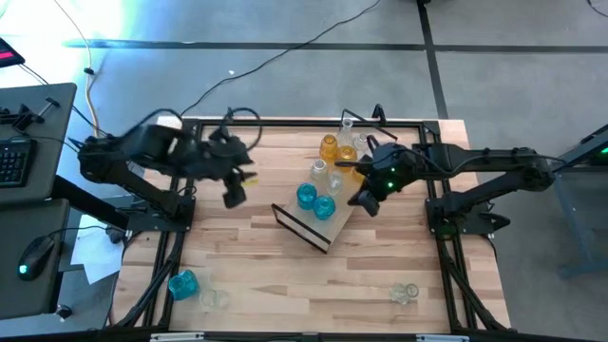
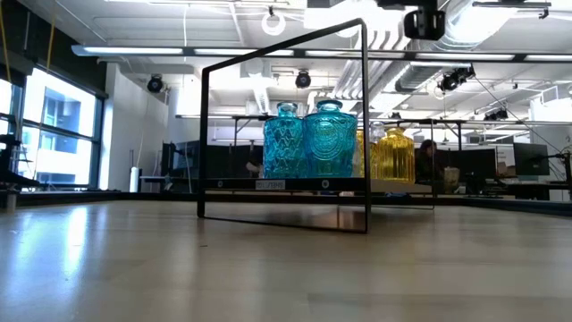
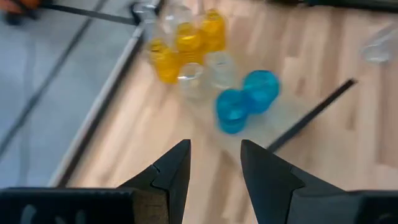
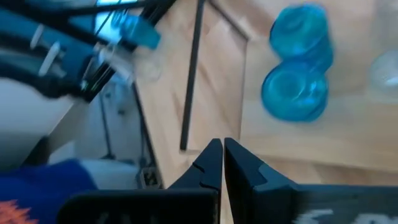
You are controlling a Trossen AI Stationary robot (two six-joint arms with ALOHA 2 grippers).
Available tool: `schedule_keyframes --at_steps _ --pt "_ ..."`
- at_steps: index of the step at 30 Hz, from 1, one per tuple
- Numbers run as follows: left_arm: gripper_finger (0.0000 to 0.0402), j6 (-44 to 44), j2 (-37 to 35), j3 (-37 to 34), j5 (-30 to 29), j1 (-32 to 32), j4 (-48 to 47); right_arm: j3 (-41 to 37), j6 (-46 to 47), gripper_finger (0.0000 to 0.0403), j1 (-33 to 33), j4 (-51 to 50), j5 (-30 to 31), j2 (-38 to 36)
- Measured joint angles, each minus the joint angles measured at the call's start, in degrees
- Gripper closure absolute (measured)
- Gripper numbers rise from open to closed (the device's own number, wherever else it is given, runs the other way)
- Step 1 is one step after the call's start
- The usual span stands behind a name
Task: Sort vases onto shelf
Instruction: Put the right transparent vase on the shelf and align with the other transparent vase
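Note:
The shelf [image 1: 313, 228] lies slantwise at the table's middle, its wire frame [image 2: 362, 125] close to the low camera. On its board stand two teal vases [image 1: 306, 196] [image 1: 325, 206], clear ones [image 1: 318, 171] and amber ones [image 1: 329, 145] behind them. In the low view the teal pair [image 2: 308, 139] stands in front of the amber [image 2: 393, 154]. My left gripper [image 1: 234, 196] [image 3: 214, 168] hangs open above the table, left of the shelf, nothing between its fingers. My right gripper [image 1: 362, 203] [image 4: 222, 155] is shut and empty, just right of the teal vases.
Loose vases lie on the table near its front edge: a teal one [image 1: 182, 283] and a clear one [image 1: 214, 298] at the near left, another clear one [image 1: 406, 293] at the near right. Black rails [image 1: 446, 256] frame the tabletop. Bare wood lies between the shelf and the near edge.

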Motion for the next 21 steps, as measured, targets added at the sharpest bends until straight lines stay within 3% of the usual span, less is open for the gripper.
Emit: schedule_keyframes --at_steps 4,9,15,21 --pt "0.0268 -1.14 -0.33 -4.83 3.74 0.00 8.07 0.00 -0.79 0.0403 0.00 -1.75 -4.11 0.00" --pt "0.0268 -2.02 -0.40 -5.39 7.86 0.02 9.73 0.00 -3.76 0.0403 0.00 -4.03 -4.39 0.00" --pt "0.0268 2.46 -0.15 -5.42 20.86 -0.04 11.44 0.00 -9.17 0.0403 1.20 -6.28 -4.79 0.00" --pt "0.0268 6.46 1.71 -5.33 21.84 0.02 15.71 0.00 -10.35 0.0403 2.98 -6.28 -10.09 0.02"
